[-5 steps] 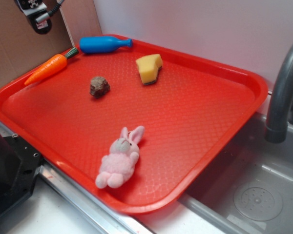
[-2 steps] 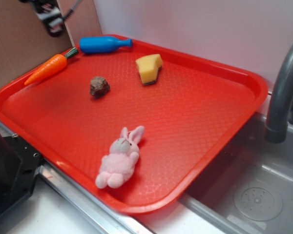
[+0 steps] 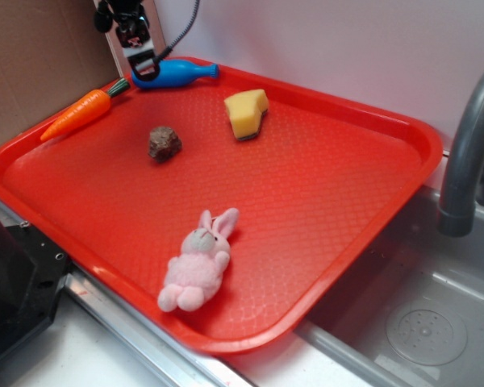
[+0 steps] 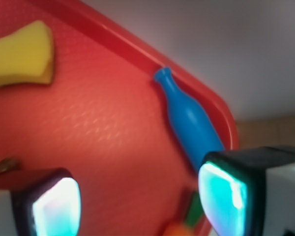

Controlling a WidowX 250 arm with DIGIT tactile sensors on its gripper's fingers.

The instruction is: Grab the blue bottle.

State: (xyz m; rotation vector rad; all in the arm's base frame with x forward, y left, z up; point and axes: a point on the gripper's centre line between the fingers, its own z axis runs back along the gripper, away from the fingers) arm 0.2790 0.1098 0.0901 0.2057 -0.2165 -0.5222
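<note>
Approach step, no grasp yet. The gripper hangs over the far left corner of the red tray, its jaws apart with nothing between them, as the wrist view shows: one finger pad at lower left, the other at lower right, bare tray floor in the gap. The blue bottle lies on its side along the tray's far rim. It is not centred in the opening: its rounded base runs under the right-hand finger and its narrow neck points away ahead of the claw. In the exterior view the claw overlaps the bottle's base end; whether it touches cannot be told. A toy carrot lies just beside the bottle's base, close under the claw. A yellow sponge wedge sits well off past the neck end, a brown lump nearer the camera, and a pink plush bunny far off.

Next move, as a judgement: shift sideways so the body sits between the fingers, descend, then close. Risks are the rim crowding one finger and the carrot getting nudged.
</note>
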